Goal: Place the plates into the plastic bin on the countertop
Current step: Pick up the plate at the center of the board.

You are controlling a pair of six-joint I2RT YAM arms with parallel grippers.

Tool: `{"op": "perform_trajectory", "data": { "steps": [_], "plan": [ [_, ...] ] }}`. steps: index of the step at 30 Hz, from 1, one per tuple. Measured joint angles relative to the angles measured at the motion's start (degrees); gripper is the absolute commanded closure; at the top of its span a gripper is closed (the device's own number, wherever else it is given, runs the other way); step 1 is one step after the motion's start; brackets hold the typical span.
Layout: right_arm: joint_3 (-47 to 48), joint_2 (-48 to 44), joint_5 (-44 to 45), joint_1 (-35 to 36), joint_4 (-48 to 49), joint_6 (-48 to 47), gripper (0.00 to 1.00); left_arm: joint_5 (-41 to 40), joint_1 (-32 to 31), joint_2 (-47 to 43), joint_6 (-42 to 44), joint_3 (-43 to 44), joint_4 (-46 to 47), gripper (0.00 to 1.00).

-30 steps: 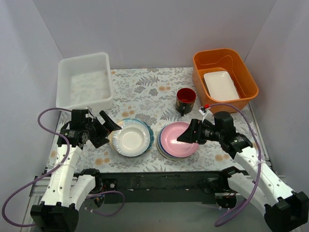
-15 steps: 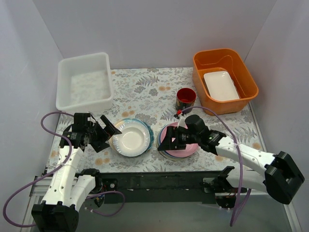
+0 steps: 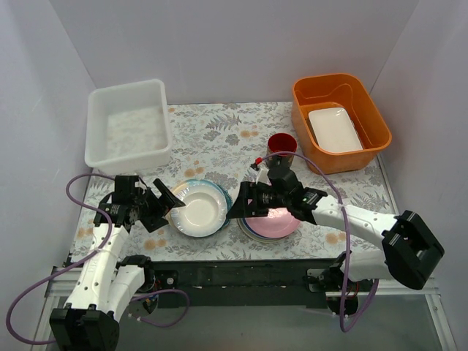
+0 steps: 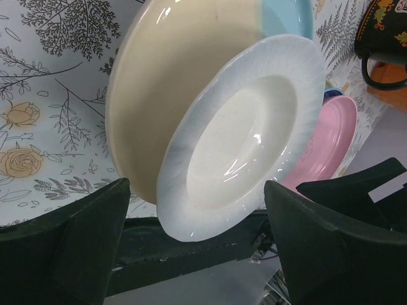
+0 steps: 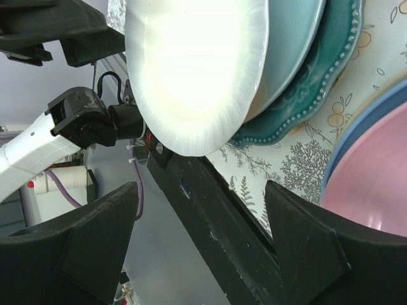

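Overhead view only: plastic bin [image 3: 128, 128] at the far left of the countertop [image 3: 219, 139], orange tub [image 3: 303, 117] at the far right with a white rectangular dish [image 3: 335, 129] inside, and both arms from base to gripper. Dark red mug [image 3: 281, 148] just beside the orange tub, also at the top right corner of the left wrist view, cut off there by the frame.

Wrist views only: layering of the left stack [image 3: 197, 208]. From top down, white ribbed plate [image 4: 248, 133], cream and light blue plate [image 4: 289, 16], teal plate [image 5: 318, 82] with beaded rim; three counted. Right stack [image 3: 281, 223] topped by a pink plate [image 4: 331, 143], a blue rim [image 5: 346, 152] under it; lower plates there too thin at the edge to count.

Counts: two stacks of plates, side by side at the near edge of the countertop, well apart from the plastic bin; one bin, one tub, one dish, one mug, two grippers.

Left gripper [image 3: 170, 207] at the left rim of the left stack, jaws spread wide and grasping nothing. Right gripper [image 3: 238, 205] between the two stacks, at the right rim of the left stack, jaws likewise spread, clamped on nothing. Contact between fingers and rims not discernible. Far part of the pink plate hidden overhead by the right arm; white plate washed out by glare in the right wrist view
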Motion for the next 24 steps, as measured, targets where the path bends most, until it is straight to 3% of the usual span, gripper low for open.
{"op": "perform_trajectory", "data": {
  "steps": [10, 24],
  "plan": [
    [1.79, 6.88, -1.49, 0.00, 2.75, 0.74, 0.19, 1.53, 0.00, 0.00, -1.88, -4.74, 5.09, 0.27],
    [10.69, 16.96, -0.55, 0.00, 2.38, 1.38, 0.56, 2.32, 0.00, 2.16, -2.05, -7.04, 9.60, 0.37]
  ]
}}
